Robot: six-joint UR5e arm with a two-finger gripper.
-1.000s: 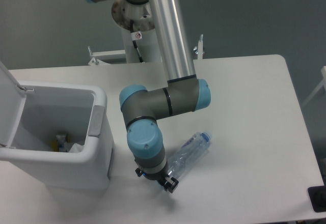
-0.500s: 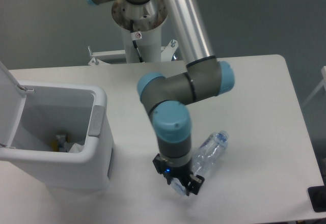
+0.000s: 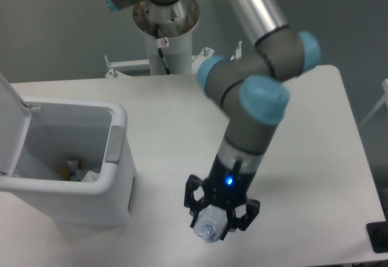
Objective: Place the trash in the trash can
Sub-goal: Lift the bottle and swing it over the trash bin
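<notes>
The clear blue-tinged plastic bottle [image 3: 207, 231] is held in my gripper [image 3: 219, 216], lifted off the white table [image 3: 303, 158], its capped end pointing toward the camera. The gripper is shut on the bottle, right of the trash can and in front of it. The trash can [image 3: 118, 127] is a large white bin at the left with its lid [image 3: 9, 118] swung open. Small crumpled white pieces [image 3: 82, 174] lie on its bottom; I cannot make out a green mark on them.
The robot's base pedestal [image 3: 165, 33] stands behind the table's far edge. A small black object [image 3: 378, 237] sits at the table's front right corner. The arm's elbow [image 3: 260, 91] hangs near the table's far right edge.
The arm has swung to the right and turned its wrist. The bottle, lying on the table before, is now raised in the gripper and points toward the camera.
</notes>
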